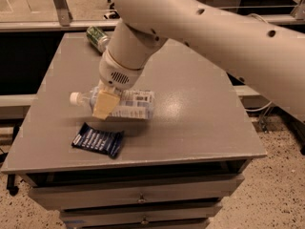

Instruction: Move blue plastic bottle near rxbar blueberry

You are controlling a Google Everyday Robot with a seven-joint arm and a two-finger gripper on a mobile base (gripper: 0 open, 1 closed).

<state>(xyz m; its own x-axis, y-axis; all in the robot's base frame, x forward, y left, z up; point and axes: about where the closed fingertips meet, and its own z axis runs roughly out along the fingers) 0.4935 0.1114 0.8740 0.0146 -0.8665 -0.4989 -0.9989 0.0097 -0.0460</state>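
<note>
My tool (106, 103), opening on the blue plastic bottle (136, 104), releases it lying sideways, cap leftward, over the bench (200, 109), just behind the rxbar blueberry (97, 140) near the front-left edge. A green can (97, 36) lies at the far edge.

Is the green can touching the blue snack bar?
No, the green can lies far back, while the gripper releases the bottle near the snack bar.

The gripper (106, 101) releases the blue plastic bottle (136, 104) sideways over the table (200, 109), near the rxbar blueberry (97, 140); a green can (96, 36) lies far behind
</note>
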